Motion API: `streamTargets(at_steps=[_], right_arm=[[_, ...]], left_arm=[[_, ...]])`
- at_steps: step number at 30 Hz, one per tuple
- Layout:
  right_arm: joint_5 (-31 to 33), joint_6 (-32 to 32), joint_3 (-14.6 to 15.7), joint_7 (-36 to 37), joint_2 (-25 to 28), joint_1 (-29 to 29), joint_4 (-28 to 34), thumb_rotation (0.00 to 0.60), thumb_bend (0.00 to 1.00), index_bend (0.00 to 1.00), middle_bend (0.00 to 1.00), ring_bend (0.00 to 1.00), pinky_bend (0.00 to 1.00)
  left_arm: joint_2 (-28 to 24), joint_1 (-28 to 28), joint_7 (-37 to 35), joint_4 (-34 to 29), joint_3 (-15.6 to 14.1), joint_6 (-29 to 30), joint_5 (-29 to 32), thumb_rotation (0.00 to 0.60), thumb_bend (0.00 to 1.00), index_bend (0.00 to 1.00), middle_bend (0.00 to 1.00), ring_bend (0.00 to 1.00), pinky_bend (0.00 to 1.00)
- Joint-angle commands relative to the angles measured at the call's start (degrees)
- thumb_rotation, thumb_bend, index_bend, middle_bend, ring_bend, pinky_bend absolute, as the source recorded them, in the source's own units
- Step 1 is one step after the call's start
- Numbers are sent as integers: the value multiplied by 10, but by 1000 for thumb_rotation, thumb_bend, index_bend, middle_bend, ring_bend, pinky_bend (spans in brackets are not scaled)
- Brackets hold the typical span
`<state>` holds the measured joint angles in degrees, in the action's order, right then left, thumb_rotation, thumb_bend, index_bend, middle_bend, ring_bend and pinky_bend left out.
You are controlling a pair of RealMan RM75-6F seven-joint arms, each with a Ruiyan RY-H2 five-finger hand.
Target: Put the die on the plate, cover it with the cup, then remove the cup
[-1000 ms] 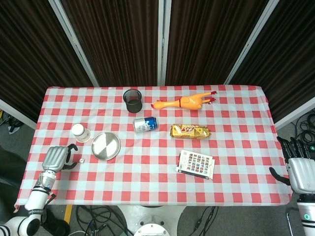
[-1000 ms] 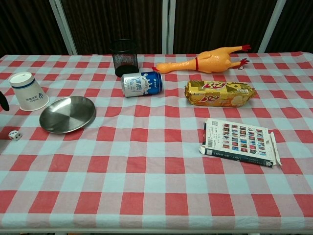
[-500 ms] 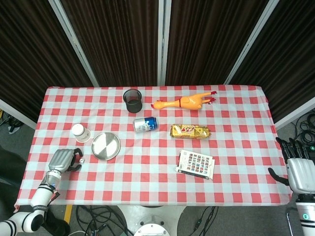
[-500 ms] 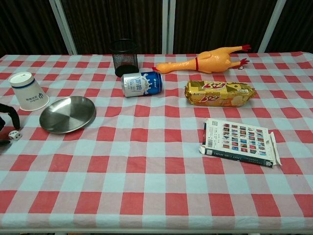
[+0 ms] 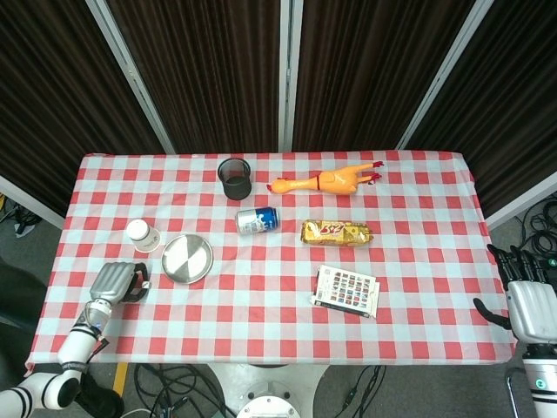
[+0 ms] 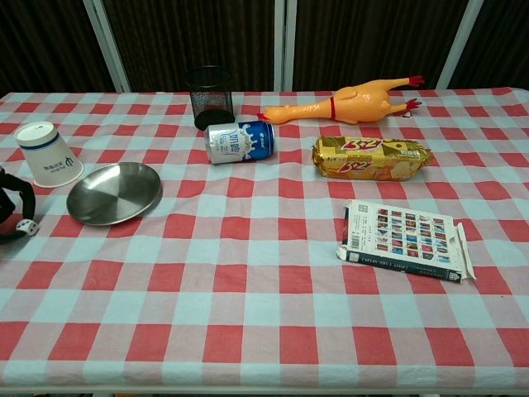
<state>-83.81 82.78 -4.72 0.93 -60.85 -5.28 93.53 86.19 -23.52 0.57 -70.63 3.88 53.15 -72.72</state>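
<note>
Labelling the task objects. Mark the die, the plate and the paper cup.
die [image 6: 26,227], chest view, on its white top face.
plate [image 6: 113,193], chest view, on its bare metal middle.
paper cup [image 6: 48,156], chest view, on the side wall of the upside-down cup.

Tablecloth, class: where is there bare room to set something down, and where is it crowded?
Bare: the near strip in front of the plate and booklet, and the middle between them. Also the right end past the snack pack. Crowded: the far left, where cup, plate, die and left hand bunch; also holder, can, chicken.
</note>
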Motion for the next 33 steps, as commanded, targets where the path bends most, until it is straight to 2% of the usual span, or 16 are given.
streamTargets(at_steps=[1, 6, 11, 17, 19, 25, 30, 33], right_arm=[[-2, 1, 0, 2, 0, 0, -1, 600, 139, 45, 143, 0, 16], [-7, 5, 0, 6, 1, 0, -3, 600, 139, 45, 142, 0, 16], [-11, 7, 2, 14, 1, 1, -7, 600, 139, 45, 142, 0, 16], [-5, 9, 3, 22, 3, 7, -11, 600, 139, 45, 142, 0, 17], [-5, 12, 4, 23, 3, 9, -12, 600, 139, 45, 142, 0, 17], [-9, 13, 5, 31, 3, 10, -15, 600, 139, 45, 142, 0, 17], [-14, 20, 3, 27, 5, 10, -14, 600, 139, 46, 145, 0, 20], [-20, 26, 2, 26, 4, 10, -13, 600, 139, 52, 150, 0, 24]], left_arm=[[-2, -7, -2, -6, 3, -1, -5, 600, 364, 565, 848, 839, 940], [-6, -22, -5, -40, 29, 25, -14, 600, 365, 568, 848, 839, 940], [13, -62, 38, -41, 53, -1, 9, 600, 357, 561, 843, 838, 940], [42, -91, 92, -28, 64, -25, 54, 600, 328, 489, 835, 837, 940], [47, -93, 107, -25, 64, -24, 65, 600, 292, 431, 829, 837, 940], [39, -75, 133, -46, 61, 19, 83, 600, 221, 277, 795, 834, 940], [-5, -33, 97, -91, 66, 89, 77, 600, 205, 264, 772, 815, 940], [-25, -12, 60, -95, 75, 104, 91, 600, 192, 267, 739, 772, 931]])
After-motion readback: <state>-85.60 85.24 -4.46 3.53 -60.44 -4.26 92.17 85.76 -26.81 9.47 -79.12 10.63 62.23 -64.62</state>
